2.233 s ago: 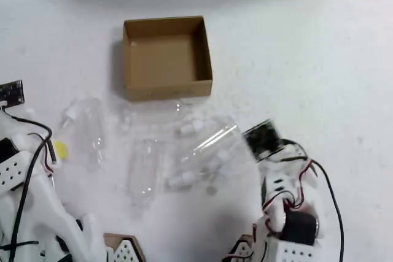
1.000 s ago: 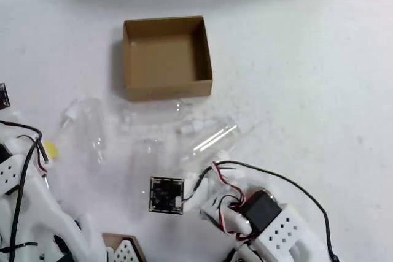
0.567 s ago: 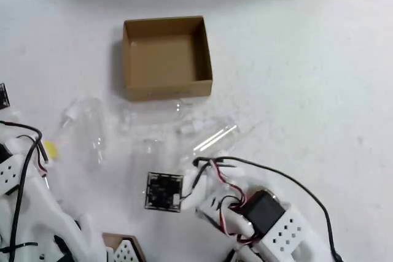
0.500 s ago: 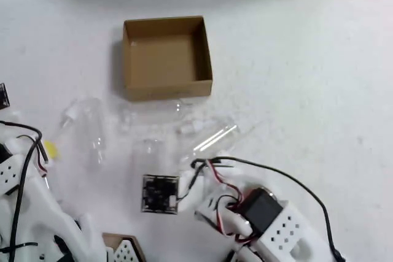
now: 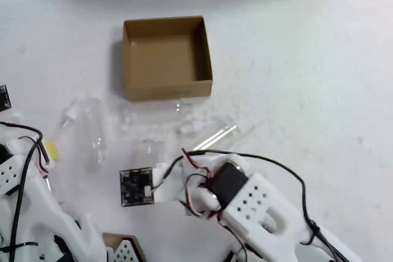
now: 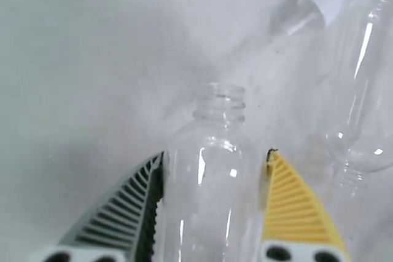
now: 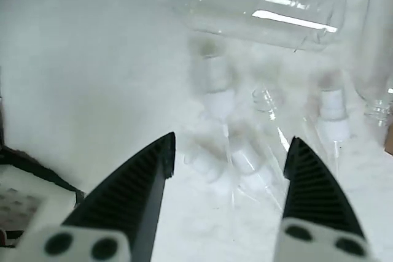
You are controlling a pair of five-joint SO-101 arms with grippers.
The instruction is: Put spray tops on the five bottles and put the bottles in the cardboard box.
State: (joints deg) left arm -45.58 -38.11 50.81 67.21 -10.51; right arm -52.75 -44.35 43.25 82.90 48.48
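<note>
step: capping, box (image 5: 169, 89) empty, 0 packed | L gripper (image 6: 215, 154) looks clamped on bottle (image 6: 212, 182), just beside uncapped bottle (image 6: 359, 90) | neck bare, pts away from wrist, long axis along fingers | R gripper (image 7: 232, 139) wide open over loose spray tops (image 7: 216, 99) | nxt: R pinches one top, lines it w/ neck axis, screws on

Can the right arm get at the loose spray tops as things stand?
Probably yes: the right hand is open, and the spray tops lie right in front of it on the table, with nothing between them.
</note>
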